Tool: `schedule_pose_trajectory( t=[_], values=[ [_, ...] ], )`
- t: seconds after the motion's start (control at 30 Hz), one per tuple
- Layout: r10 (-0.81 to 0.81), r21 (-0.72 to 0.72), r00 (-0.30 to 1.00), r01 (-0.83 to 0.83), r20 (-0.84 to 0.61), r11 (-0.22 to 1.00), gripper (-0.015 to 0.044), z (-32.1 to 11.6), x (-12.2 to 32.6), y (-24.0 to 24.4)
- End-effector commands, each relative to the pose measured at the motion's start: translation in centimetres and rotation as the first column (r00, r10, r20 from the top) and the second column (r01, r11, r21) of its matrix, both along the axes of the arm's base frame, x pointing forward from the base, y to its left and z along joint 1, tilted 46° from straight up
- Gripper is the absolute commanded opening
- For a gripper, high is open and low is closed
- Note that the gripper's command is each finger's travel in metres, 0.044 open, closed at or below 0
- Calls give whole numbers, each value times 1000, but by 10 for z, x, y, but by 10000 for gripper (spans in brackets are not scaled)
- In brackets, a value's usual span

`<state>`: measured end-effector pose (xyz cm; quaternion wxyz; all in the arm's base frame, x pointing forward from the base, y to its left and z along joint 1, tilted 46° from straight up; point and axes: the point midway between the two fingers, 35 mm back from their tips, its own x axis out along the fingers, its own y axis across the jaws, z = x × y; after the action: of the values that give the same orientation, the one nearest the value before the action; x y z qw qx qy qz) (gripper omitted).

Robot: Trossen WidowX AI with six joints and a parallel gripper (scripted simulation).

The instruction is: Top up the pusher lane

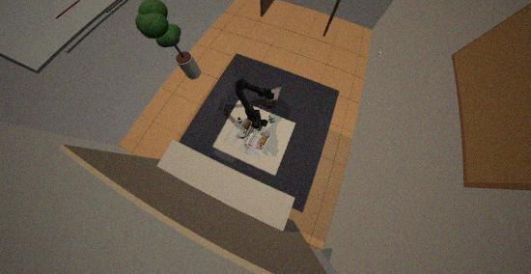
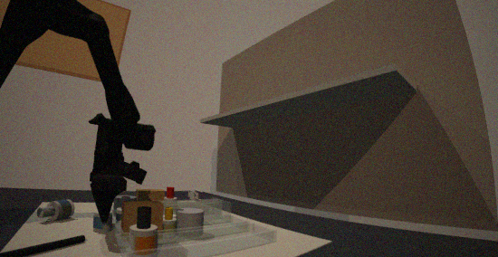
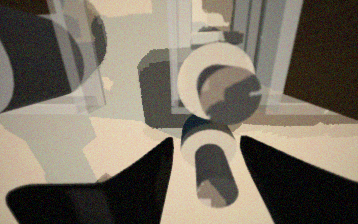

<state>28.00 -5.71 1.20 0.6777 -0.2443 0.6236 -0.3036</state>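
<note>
Straddling the loose blue-bodied jar with a white shoulder and dark cap (image 2: 97, 223) (image 3: 209, 141), black gripper (image 1: 260, 123) (image 2: 105, 221) (image 3: 206, 141) jaws partly apart, apparently for gripping it upright; standing just nearside of the clear plastic rack (image 1: 250, 140) (image 2: 267, 236) (image 3: 176, 92), probably for front loading.

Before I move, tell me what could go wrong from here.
The gripper is partly open around the loose jar, with a gap on each side: one finger could touch first and tip it.

The lane jar stands very close ahead, so a low forward move might bump it.

The clear lane walls flank that jar closely, so the fingers could catch them going in.
</note>
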Motion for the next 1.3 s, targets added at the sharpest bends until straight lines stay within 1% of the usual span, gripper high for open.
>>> schedule_pose_trajectory(
  t=[0.0,0.17,0.3,0.33,0.87,1.07,1.27],
  values=[
    [4,-5,1000,-4,-5,1000,145,-1,-1,-1],
    [4,-5,1000,-4,-5,1000,111,-1,-1,-1],
    [2,-2,1000,-2,-9,1000,6,2,-1,2],
    [0,0,1000,0,-11,1000,0,4,-2,4],
    [4,-1,1000,-4,-7,1000,0,73,-12,73],
    [3,-1,1000,-3,-6,1000,0,73,-12,73],
    [-9,3,1000,9,5,1000,0,52,-5,54]
  ],
)
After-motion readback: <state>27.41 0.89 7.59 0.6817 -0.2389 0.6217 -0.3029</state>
